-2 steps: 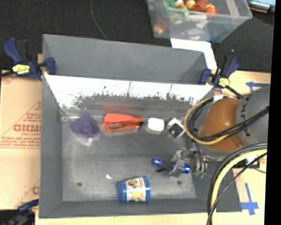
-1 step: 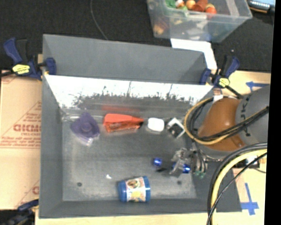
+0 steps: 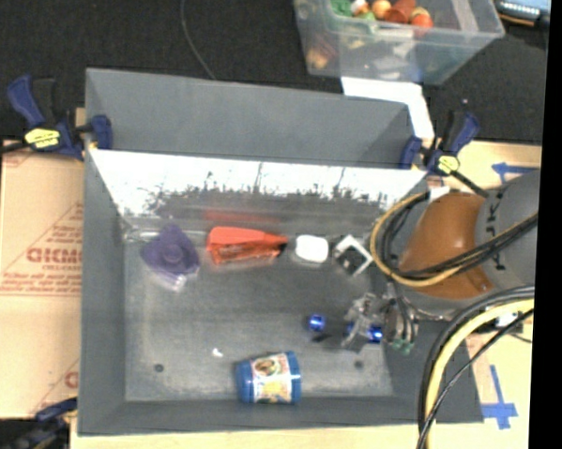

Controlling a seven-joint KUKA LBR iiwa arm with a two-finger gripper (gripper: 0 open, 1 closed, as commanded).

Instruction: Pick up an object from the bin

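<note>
Reaching in from frame right, your gripper (image 3: pixel 374 325) sits low near bin (image 3: pixel 104 332) rt wall, just beside small blue piece (image 3: pixel 315 321), lower right. Grip state: can't tell. Centre floor open.

One camera stands above the grey bin (image 3: pixel 104 285) and looks down into it, leaning somewhat from the near side. The far wall (image 3: pixel 249 119) at the top of the frame shows as a broad face, while the near wall (image 3: pixel 252 422) at the bottom is a thin strip. The bin's floor (image 3: pixel 258 307) sits in the middle of the frame, close enough to tell its small things apart. The arm (image 3: pixel 511 236) reaches in from the right edge, its claw (image 3: pixel 369 329) low over the floor's right part. Past the far wall the view takes in a band of dark table (image 3: pixel 131 33) and a clear box (image 3: pixel 404 33).
</note>
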